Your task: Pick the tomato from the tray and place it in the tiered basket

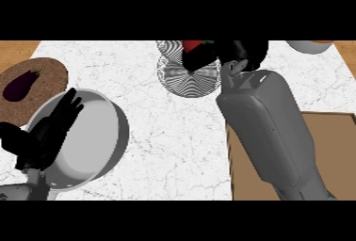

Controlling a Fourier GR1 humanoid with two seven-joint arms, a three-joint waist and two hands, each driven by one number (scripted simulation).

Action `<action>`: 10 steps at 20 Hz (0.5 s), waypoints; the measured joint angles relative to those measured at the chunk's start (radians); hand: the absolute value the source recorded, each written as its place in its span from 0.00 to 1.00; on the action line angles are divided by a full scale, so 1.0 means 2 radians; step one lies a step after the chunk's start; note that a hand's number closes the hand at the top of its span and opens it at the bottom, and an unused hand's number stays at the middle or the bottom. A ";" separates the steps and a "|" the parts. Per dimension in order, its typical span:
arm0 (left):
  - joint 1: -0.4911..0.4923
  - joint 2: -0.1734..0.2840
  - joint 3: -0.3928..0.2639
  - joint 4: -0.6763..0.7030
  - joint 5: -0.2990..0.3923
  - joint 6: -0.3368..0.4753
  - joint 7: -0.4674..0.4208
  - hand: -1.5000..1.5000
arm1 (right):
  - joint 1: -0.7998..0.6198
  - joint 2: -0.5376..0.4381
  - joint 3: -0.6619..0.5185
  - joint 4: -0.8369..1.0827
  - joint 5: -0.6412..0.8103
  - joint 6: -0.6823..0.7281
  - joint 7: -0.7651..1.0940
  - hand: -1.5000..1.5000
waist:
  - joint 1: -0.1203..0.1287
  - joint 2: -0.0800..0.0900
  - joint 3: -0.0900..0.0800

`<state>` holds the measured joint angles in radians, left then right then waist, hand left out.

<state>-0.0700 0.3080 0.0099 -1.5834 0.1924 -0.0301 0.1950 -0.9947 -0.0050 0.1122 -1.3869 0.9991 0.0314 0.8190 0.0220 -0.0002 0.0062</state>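
Tomato (193,45) x1, right hand (240,52), basket (189,75) x1

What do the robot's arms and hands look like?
Both forearms are smooth, rounded grey shells; the right forearm is long and wide. Each ends in a black hand with slim fingers and a thumb: the left hand and the right hand. No cables or markings show.

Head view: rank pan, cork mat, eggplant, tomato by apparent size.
Largest to smallest:
1. pan
2. cork mat, partly covered by the pan, so its full extent is unsure
3. eggplant
4. tomato, mostly hidden by the right hand, so its rank against the eggplant is unsure
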 measured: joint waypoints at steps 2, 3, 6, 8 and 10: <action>-0.001 -0.003 -0.001 0.001 -0.003 0.002 -0.001 0.50 | -0.020 0.001 -0.002 0.043 -0.007 -0.019 0.000 1.00 | 0.000 0.000 0.000; -0.001 -0.002 -0.001 0.002 -0.003 0.001 -0.001 0.50 | -0.029 0.001 -0.003 0.064 -0.011 -0.028 0.001 1.00 | 0.001 0.000 0.000; -0.001 -0.005 -0.002 0.000 -0.005 0.001 0.000 0.50 | -0.053 0.002 -0.009 0.123 -0.022 -0.057 -0.002 1.00 | 0.001 0.001 0.000; -0.001 -0.006 0.000 0.004 -0.007 0.001 -0.006 0.50 | -0.065 0.002 -0.011 0.148 -0.029 -0.065 -0.003 1.00 | 0.000 0.000 0.001; -0.003 -0.007 0.000 0.010 -0.009 0.001 -0.011 0.50 | -0.075 0.002 -0.014 0.183 -0.032 -0.083 -0.014 1.00 | 0.000 0.000 0.002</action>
<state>-0.0755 0.2941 0.0101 -1.5640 0.1744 -0.0286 0.1732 -1.1456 -0.0005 0.0846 -1.0213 0.9359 -0.1351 0.7901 0.0230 0.0008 0.0095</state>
